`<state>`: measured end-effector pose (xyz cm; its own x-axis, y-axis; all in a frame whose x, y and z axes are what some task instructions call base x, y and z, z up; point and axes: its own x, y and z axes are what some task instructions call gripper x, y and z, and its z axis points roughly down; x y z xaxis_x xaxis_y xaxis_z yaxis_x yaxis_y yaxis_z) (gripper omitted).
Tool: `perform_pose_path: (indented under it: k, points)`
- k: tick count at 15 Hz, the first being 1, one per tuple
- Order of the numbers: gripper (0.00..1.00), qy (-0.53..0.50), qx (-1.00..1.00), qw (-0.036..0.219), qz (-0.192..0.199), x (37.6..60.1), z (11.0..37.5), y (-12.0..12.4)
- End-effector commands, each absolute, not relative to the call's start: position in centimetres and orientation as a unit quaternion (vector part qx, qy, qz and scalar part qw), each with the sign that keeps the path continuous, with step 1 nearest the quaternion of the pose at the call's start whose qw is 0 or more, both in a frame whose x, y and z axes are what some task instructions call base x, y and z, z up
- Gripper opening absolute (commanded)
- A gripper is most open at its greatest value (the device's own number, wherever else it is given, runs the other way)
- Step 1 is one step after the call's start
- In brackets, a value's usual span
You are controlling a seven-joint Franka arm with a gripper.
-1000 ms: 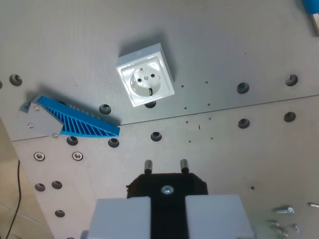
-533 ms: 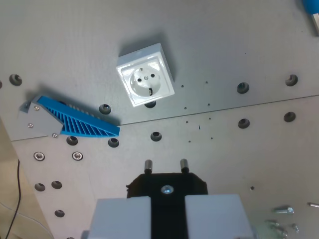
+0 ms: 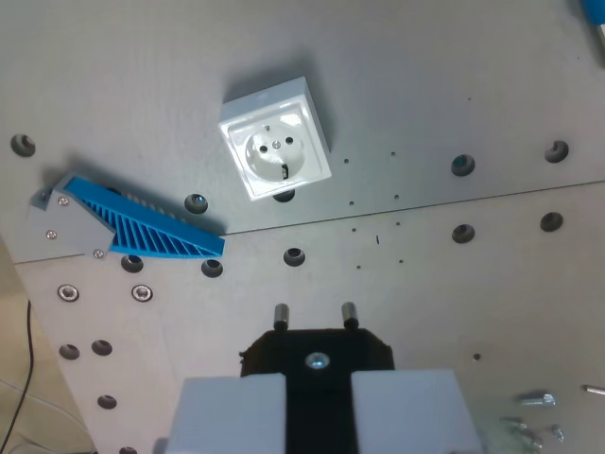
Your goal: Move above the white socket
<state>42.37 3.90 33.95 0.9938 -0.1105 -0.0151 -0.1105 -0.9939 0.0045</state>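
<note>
**Camera drifts slightly over the white socket**

Everything on the left of the wrist view has slid a little toward the wrist view's left since half a second ago, the blue part most of all, so the camera has shifted; the things themselves lie as they did.

The white socket (image 3: 275,152) sits flat on the grey perforated desk (image 3: 454,85), in the far middle of the view, a touch left of centre. It is a square wall-type outlet with a round recess, two pin holes and an earthing clip, and it is turned a few degrees out of line with the seam running across the desk. Its near edge covers part of one of the desk's mounting holes.

Left of it and nearer lies a blue ribbed plastic wedge (image 3: 151,229) with a grey plate (image 3: 68,227) screwed to its left end. Wedge and socket are apart, with bare desk and a hole between them.

The gripper (image 3: 317,402) fills the near bottom edge: two pale grey jaws pinch a black plug (image 3: 317,352), whose two metal pins (image 3: 314,313) point away toward the socket. The plug is well short of the socket, nearer and slightly right of it.

Loose screws (image 3: 536,416) lie at the near right corner. A blue object (image 3: 596,8) shows at the far right edge, cut off by the frame.
</note>
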Motion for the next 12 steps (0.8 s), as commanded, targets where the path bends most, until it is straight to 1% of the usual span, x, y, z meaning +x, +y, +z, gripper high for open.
perform_pose_path:
  k: [1,6,12]
  points:
    - [0.00,-0.028,0.999,0.000,0.029,41.9,32.7,4.0]
    - [0.00,-0.007,0.999,0.000,0.039,41.5,30.7,4.2]
    - [0.00,0.021,0.999,0.001,0.031,41.2,27.9,4.6]
